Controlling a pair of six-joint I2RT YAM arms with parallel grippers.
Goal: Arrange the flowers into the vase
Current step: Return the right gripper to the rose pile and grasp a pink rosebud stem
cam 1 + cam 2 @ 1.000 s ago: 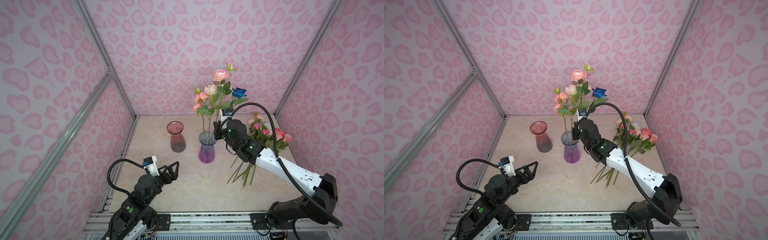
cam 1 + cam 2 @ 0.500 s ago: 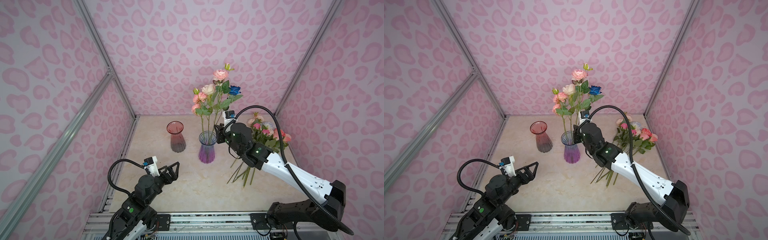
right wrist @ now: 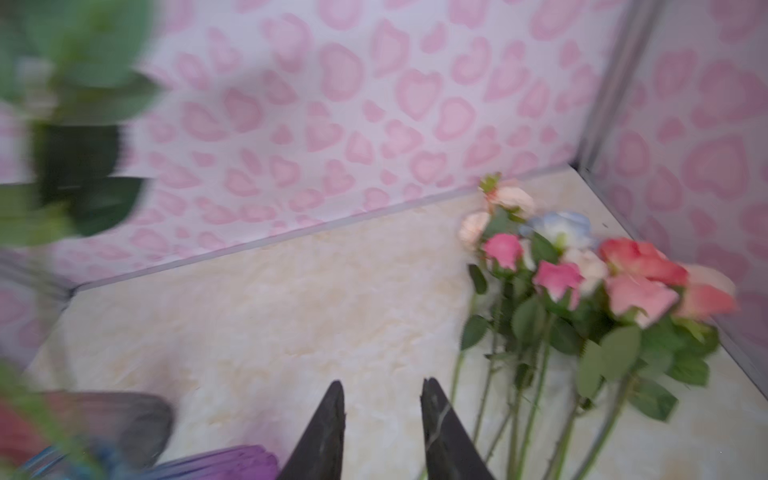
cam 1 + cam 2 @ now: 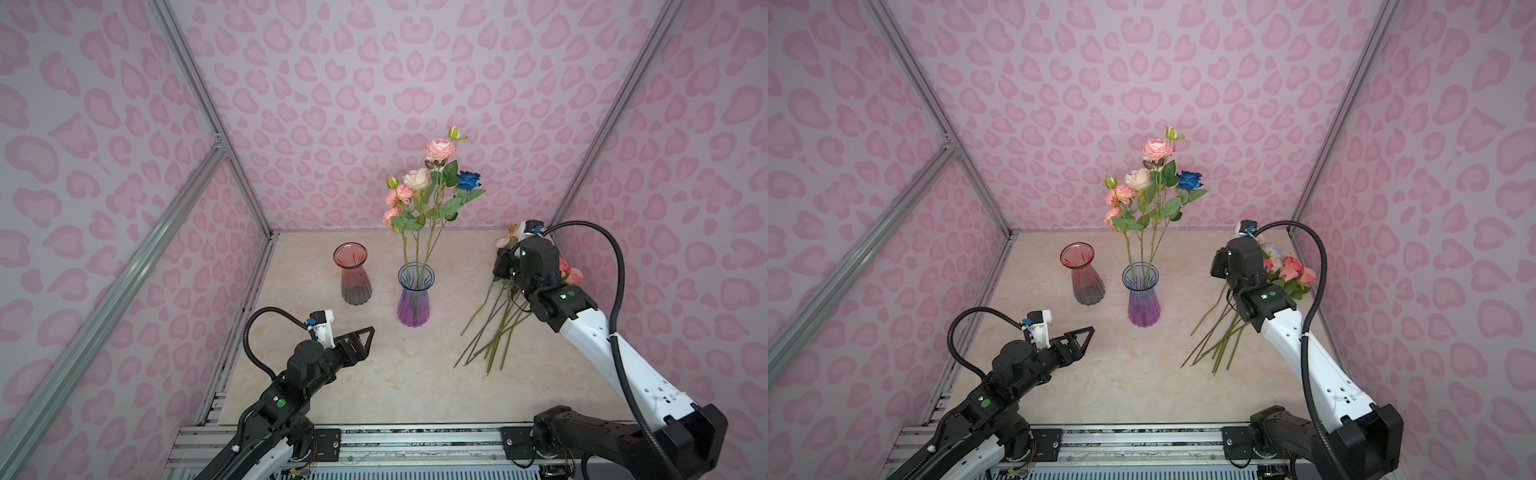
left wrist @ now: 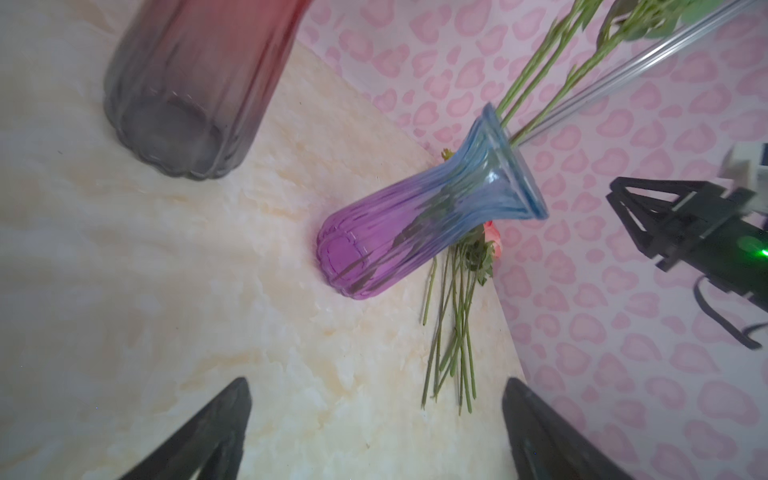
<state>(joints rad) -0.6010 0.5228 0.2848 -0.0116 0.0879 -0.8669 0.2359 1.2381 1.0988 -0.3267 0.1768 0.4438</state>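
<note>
**Inspector A:** Hazards, left to right?

**Inspector B:** The empty red vase point(image 4: 352, 276) stood just left of the purple-blue vase point(image 4: 415, 297). The latter held several roses point(image 4: 430, 183) upright at mid-table, a blue rose point(image 4: 468, 180) among them. In my judgement, a stem brought in low from the right could knock that top-heavy vase. It could also catch the standing leaves and drag a flower out. The loose roses point(image 4: 1292, 268) lay piled at far right, stems crossing. A pinch there could lift two stems at once, or leaves could snag on neighbours.

**Inspector A:** And the jaws?

**Inspector B:** The left gripper point(image 5: 377, 382) hung near-left above the table point(image 4: 395, 382), jaws wide apart, holding and touching nothing. The right gripper point(image 3: 380, 384) hovered at the pile's left edge, jaws only narrowly apart, with no stem between them. I judged that gap tight for straddling a stem cleanly.
</note>
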